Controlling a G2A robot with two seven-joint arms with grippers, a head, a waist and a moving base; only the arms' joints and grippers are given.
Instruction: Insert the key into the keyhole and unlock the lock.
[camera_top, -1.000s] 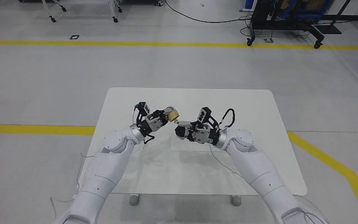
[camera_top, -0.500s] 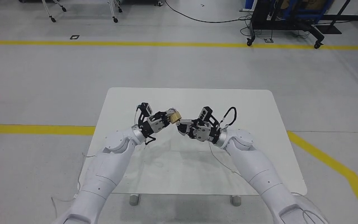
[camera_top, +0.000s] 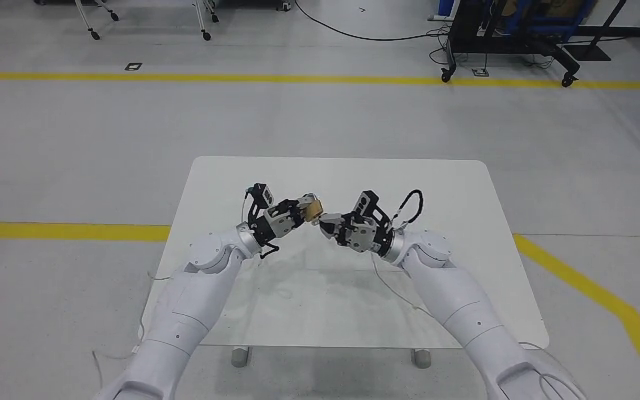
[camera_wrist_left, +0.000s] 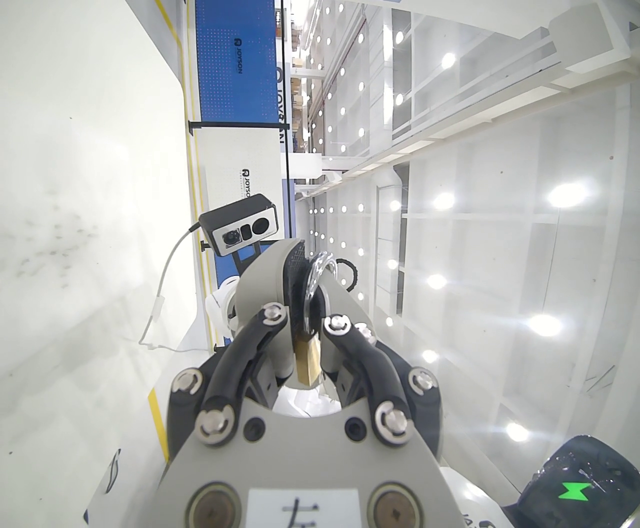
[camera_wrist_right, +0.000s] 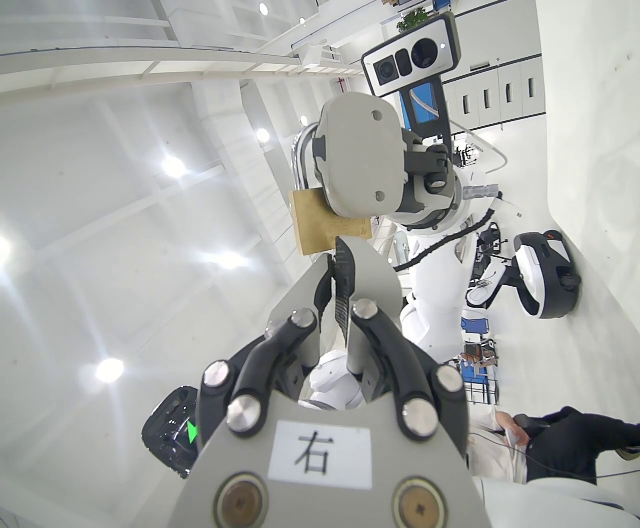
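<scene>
A brass padlock hangs above the middle of the white table, held by my left gripper. In the left wrist view this gripper is shut on the steel shackle, and the brass body points back toward the wrist. My right gripper sits just below and right of the lock. Its pads are pressed together, its tip touches the underside of the padlock, and the key is almost hidden between them. A left finger covers the lock's upper part.
Both arms meet above the table's centre, well clear of its surface. Bare tabletop lies all around them, with the front edge near the robot. Yellow floor lines run past the table.
My right gripper has moved slightly toward the lock until its tip meets the underside of the padlock. The left gripper with the lock has shifted only slightly.
</scene>
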